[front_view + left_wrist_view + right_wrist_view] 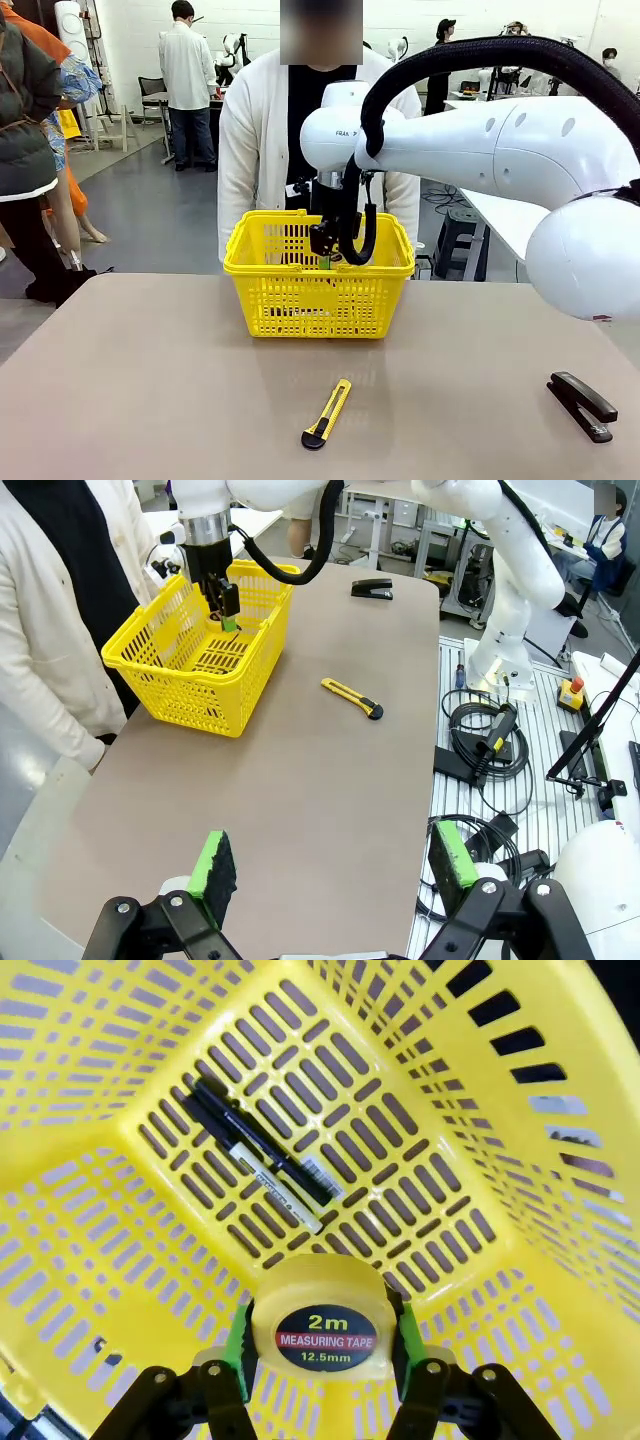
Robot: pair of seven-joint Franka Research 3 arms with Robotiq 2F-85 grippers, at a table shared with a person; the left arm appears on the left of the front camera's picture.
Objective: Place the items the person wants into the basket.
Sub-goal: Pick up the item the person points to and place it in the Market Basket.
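Front view: yellow-and-black utility knife (327, 414) and black stapler (582, 405) lying on the table (150, 400) nearer than the yellow lattice basket (318, 290). Above the basket floor, right gripper (318, 1360) clamped on a rounded yellow tape measure (322, 1325); below, black marker (262, 1156) and, apparently, a thin pen (205, 1118). Left gripper (335, 865) spread apart.

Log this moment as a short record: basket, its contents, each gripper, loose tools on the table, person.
basket: yellow basket at the far middle of the table, in front of the person
contents: pen and marker lying side by side on the basket floor
right gripper: right gripper lowered inside the basket, shut on the tape measure, held above the floor
left gripper: left gripper open, empty, above the near table edge
loose tools: utility knife near centre; stapler on the robot's right
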